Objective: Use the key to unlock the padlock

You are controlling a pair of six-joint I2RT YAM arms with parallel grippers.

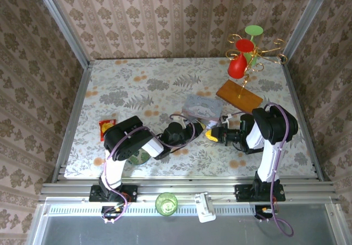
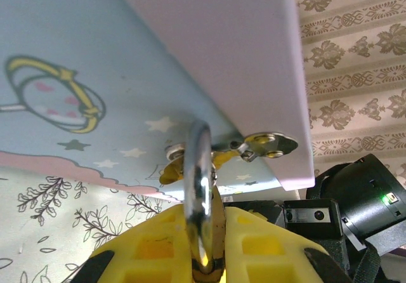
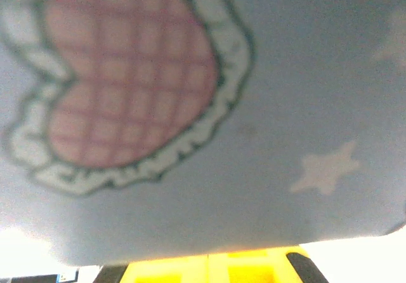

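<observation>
padlock point(image 2: 198, 169) shackle through pale blue tin point(image 2: 95, 73) hasp point(image 2: 266, 144), in left gripper point(image 2: 203, 235)

Tin point(image 1: 202, 106) mid-surface point(image 1: 137, 80); packet point(image 1: 105, 128) far left; stand point(image 1: 240, 94) behind-right of tin; padlock point(image 2: 199, 162) hooked on tin's hasp.

No lettering, brand or number can be read: the pale blue tin point(image 2: 63, 54) carries drawn stars and a checked heart (pictures, not words), and the red packet's point(image 1: 106, 128) print is too small.
</observation>
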